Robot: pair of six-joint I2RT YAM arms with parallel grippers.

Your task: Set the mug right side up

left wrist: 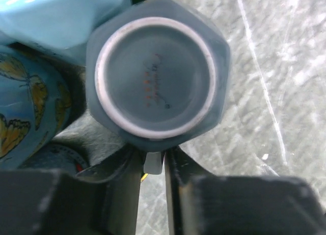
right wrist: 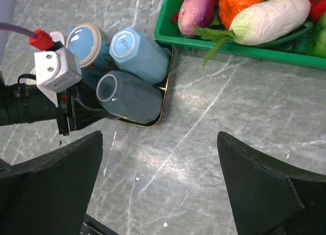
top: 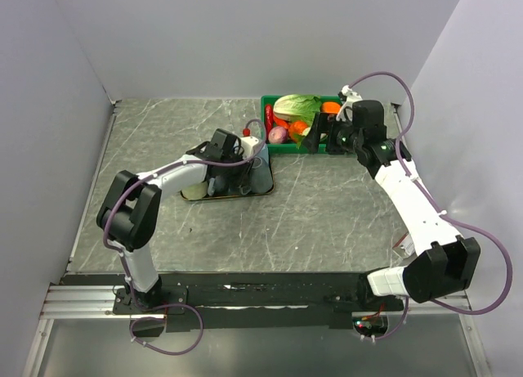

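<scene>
Jaws of the left gripper (left wrist: 153, 170) pinch close on what appears to be the handle (left wrist: 153, 161) of the grey-blue mug (left wrist: 158, 77), which stands base-up, its long axis upright, in a corner of the tray (right wrist: 164, 95), touching a light blue mug (right wrist: 140, 54). Right gripper (right wrist: 159, 143), jaws wide apart and empty, hangs well off the tray; the left arm is nearer.
</scene>
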